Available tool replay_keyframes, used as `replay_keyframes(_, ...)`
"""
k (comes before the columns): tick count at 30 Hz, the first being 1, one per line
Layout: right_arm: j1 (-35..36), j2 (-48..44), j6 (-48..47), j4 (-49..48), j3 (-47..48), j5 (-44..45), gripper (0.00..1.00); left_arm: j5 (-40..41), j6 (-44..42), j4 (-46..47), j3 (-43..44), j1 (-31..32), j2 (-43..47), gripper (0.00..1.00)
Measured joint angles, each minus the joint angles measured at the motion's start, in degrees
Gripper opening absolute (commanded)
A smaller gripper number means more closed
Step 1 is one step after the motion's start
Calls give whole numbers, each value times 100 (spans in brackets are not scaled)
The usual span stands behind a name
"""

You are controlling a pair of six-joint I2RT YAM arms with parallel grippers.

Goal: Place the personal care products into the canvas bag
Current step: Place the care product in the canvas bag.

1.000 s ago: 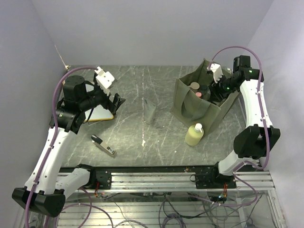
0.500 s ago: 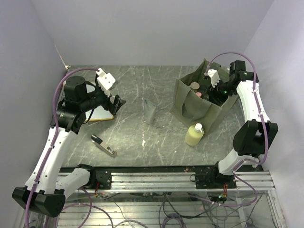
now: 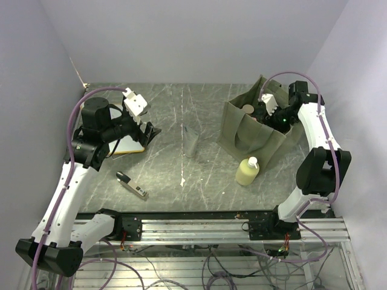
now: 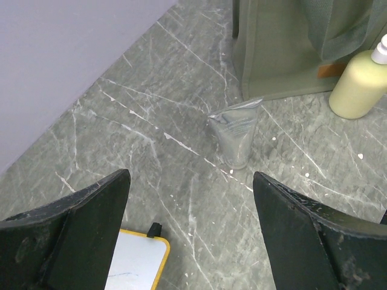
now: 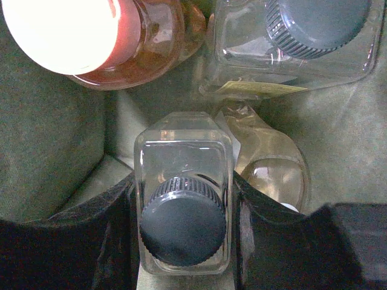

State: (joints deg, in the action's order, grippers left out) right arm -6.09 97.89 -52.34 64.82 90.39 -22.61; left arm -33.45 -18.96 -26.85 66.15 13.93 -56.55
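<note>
The olive canvas bag [image 3: 251,144] [image 4: 284,54] stands at the back right. My right gripper [image 3: 268,116] [image 5: 182,199] reaches down inside it, shut on a clear square bottle with a black cap [image 5: 184,181]. Around it in the bag are an orange bottle with a pink cap [image 5: 154,57], another clear black-capped bottle [image 5: 314,36] and an amber bottle [image 5: 272,172]. A pale yellow-green bottle [image 3: 247,172] [image 4: 360,87] stands outside by the bag's front. A translucent grey container [image 3: 191,143] [image 4: 234,136] stands mid-table. My left gripper [image 3: 148,132] [image 4: 190,181] hangs open and empty at the left, well short of the grey container.
A flat white board with a yellow edge [image 3: 128,146] [image 4: 130,266] lies under my left gripper. A slim black-and-silver gadget [image 3: 132,185] lies near the front left. Walls close in at the back and on both sides.
My right gripper has moved left and deeper into the bag with the clear bottle, now covering the pink cap in the top view. The left arm has barely moved.
</note>
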Motion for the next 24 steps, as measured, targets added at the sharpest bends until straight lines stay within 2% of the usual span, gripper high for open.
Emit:
replay_keyframes(12, 4, 42, -17, -125, -177, 149, 33, -42, -22, -2, -2, 0, 57, 93)
replay_keyframes(14, 4, 42, -15, -140, -197, 146, 40, -48, -31, 0, -2, 0, 63, 93)
replay_keyframes(24, 13, 46, 11, -142, -197, 188, 56, -87, -57, -2, -2, 0, 74, 93)
